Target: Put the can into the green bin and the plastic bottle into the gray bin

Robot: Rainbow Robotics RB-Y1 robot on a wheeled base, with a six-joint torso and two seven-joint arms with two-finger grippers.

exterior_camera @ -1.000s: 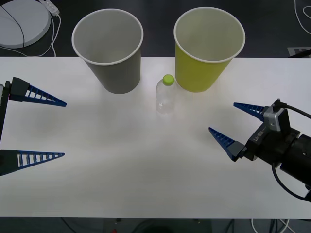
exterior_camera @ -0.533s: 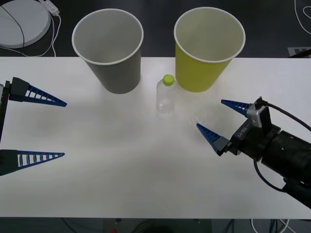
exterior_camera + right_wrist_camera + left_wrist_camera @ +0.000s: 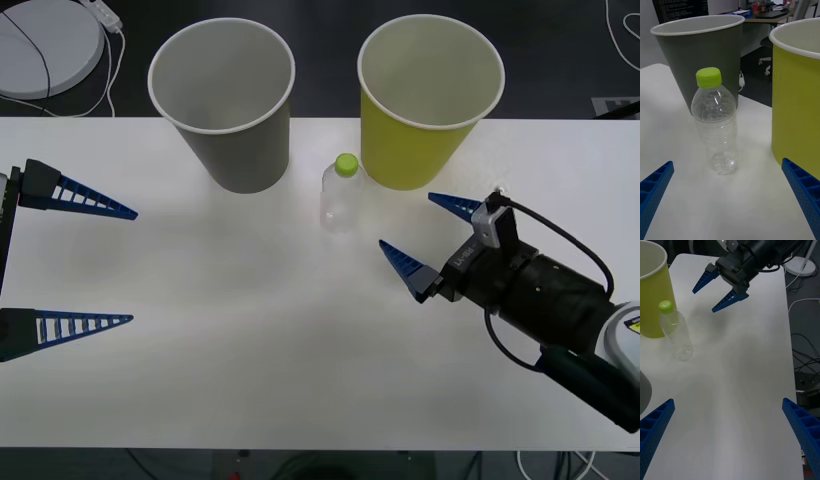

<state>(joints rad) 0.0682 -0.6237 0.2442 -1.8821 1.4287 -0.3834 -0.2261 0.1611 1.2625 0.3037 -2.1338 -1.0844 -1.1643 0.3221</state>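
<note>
my fingers: blue, ribbed, tapered wedges
my right gripper (image 3: 420, 235) wrist: black cylinder, gray camera block, black cable loop
forearm: white patch, yellow marking

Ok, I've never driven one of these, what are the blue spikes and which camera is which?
The blue spikes are the robot's two-finger jaws. The front view looks down from above the arms at the white table. The other two pictures come from cameras on each wrist. The right gripper is open and holds nothing, pointing at the bottle, which stands upright between the gray bin and the green bin. The left gripper waits open at the table's left edge. Neither holds anything.
</note>
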